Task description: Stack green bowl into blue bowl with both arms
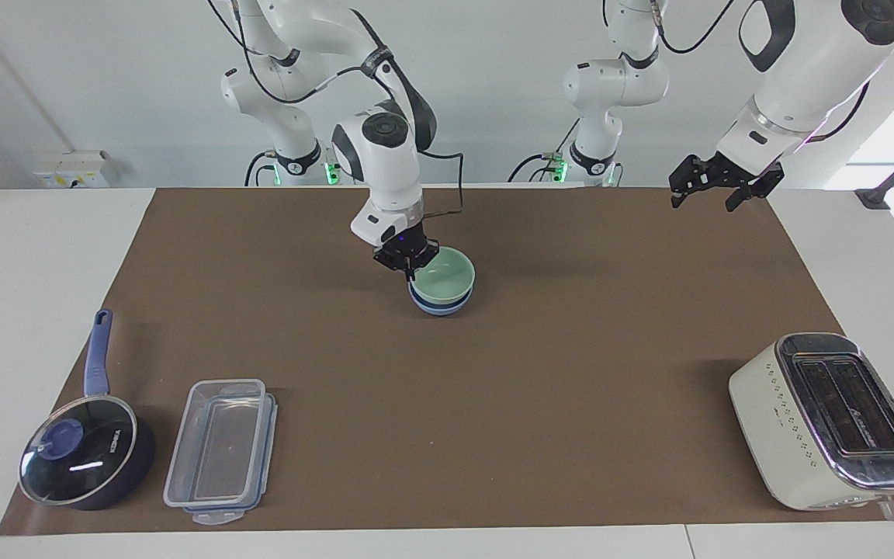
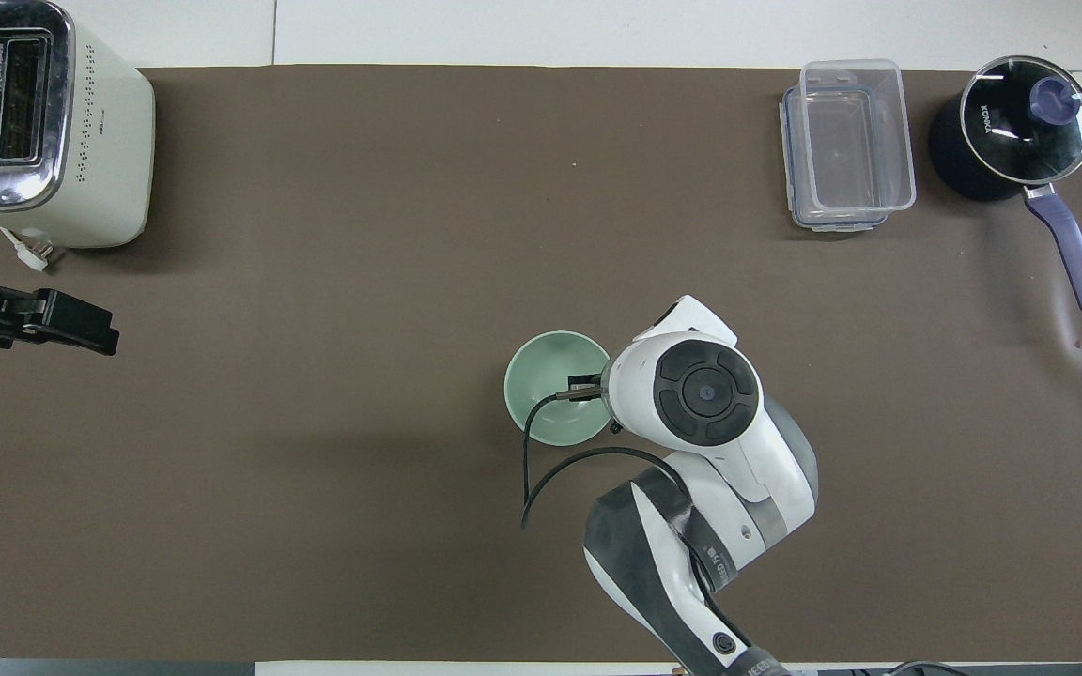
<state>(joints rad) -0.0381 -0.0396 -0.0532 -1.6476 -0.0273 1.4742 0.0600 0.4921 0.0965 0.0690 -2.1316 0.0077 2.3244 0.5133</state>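
Observation:
The green bowl (image 1: 451, 273) sits nested in the blue bowl (image 1: 439, 305) near the middle of the brown mat, nearer to the robots. My right gripper (image 1: 410, 268) is shut on the green bowl's rim at the side toward the right arm's end. In the overhead view the green bowl (image 2: 550, 380) covers the blue bowl, and the right wrist (image 2: 701, 390) hides most of the gripper. My left gripper (image 1: 701, 200) hangs open and empty in the air over the mat's corner at the left arm's end; it also shows in the overhead view (image 2: 71, 324).
A white toaster (image 1: 827, 419) stands at the left arm's end, far from the robots. A clear plastic container (image 1: 222, 446) and a dark blue saucepan with a glass lid (image 1: 86, 458) stand at the right arm's end, far from the robots.

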